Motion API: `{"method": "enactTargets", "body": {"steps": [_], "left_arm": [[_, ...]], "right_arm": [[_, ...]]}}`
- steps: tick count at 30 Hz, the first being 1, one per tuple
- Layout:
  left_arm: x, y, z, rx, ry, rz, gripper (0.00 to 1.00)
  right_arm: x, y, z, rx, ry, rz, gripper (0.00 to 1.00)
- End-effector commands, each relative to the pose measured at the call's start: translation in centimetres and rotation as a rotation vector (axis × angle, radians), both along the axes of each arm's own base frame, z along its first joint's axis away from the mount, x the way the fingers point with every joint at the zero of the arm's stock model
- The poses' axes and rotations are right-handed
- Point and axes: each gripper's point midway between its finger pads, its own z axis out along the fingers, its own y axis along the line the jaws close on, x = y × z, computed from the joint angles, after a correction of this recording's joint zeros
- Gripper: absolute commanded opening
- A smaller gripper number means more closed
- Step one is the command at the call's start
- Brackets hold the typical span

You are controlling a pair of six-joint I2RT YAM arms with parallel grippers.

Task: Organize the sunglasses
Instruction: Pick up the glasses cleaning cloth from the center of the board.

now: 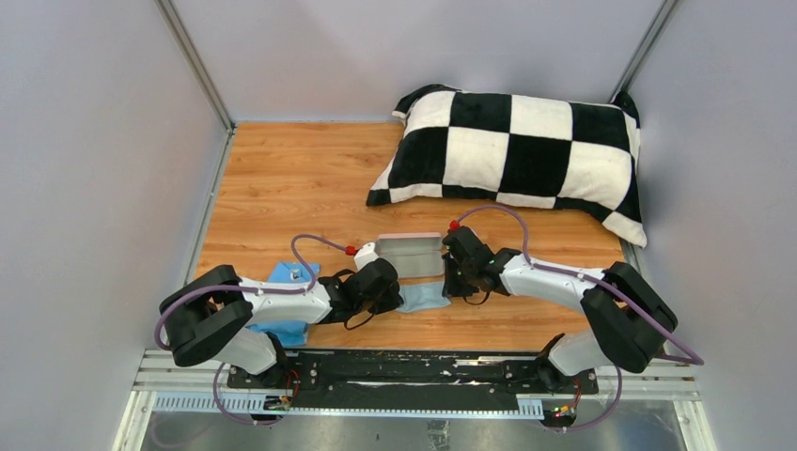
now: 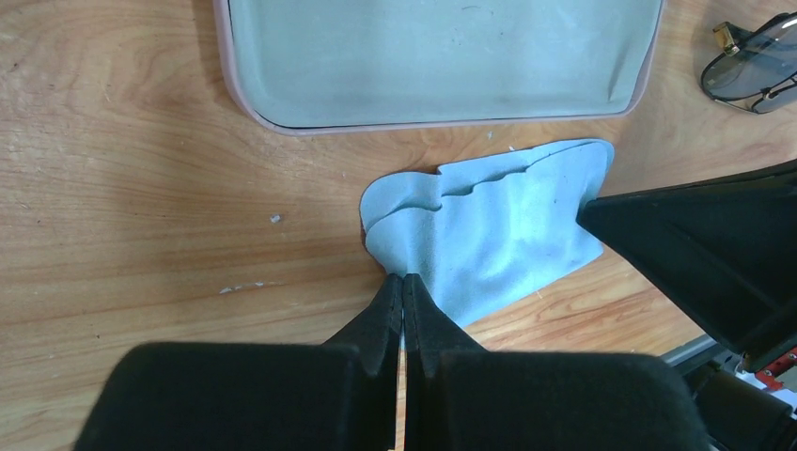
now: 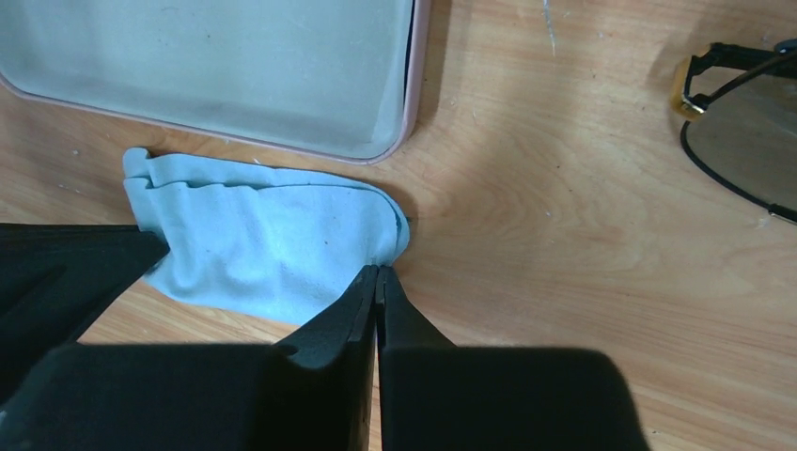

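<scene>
The sunglasses [image 2: 757, 70], thin dark frames with tinted lenses, lie on the wood to the right of the case and also show in the right wrist view [image 3: 742, 132]. In the top view they are hidden by the right arm. The open pink case [image 1: 410, 254] shows its grey-green lining [image 2: 442, 56] [image 3: 207, 56]. A light-blue cloth [image 1: 425, 297] [image 2: 489, 235] [image 3: 263, 249] lies folded just in front of the case. My left gripper [image 2: 402, 279] [image 1: 398, 299] is shut on its left corner. My right gripper [image 3: 378, 271] [image 1: 454, 289] is shut on its right end.
A black-and-white checkered pillow [image 1: 517, 155] lies at the back right. Another light-blue piece [image 1: 282, 329] lies under the left arm. Grey walls close in the wooden table [image 1: 291, 188] on three sides.
</scene>
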Motion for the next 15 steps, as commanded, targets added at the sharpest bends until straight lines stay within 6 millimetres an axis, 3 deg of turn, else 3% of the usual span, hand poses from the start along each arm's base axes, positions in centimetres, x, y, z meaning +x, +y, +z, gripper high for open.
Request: {"method": "enactTargets", "body": {"steps": [1, 7, 11, 15], "left_arm": [[-0.8, 1.1, -1.2, 0.079, 0.021, -0.028, 0.00], [0.4, 1.4, 2.4, 0.036, -0.090, -0.015, 0.00], [0.4, 2.2, 2.5, 0.066, -0.093, -0.004, 0.00], [0.0, 2.7, 1.7, 0.101, -0.071, -0.014, 0.00]], "right_arm": [[-0.5, -0.9, -0.8, -0.038, 0.036, -0.006, 0.00], [0.2, -0.3, 1.4, 0.013, -0.021, -0.008, 0.00], [0.3, 0.0, 2.1, 0.040, -0.032, -0.008, 0.00], [0.0, 0.1, 1.7, 0.040, -0.017, -0.007, 0.00]]}}
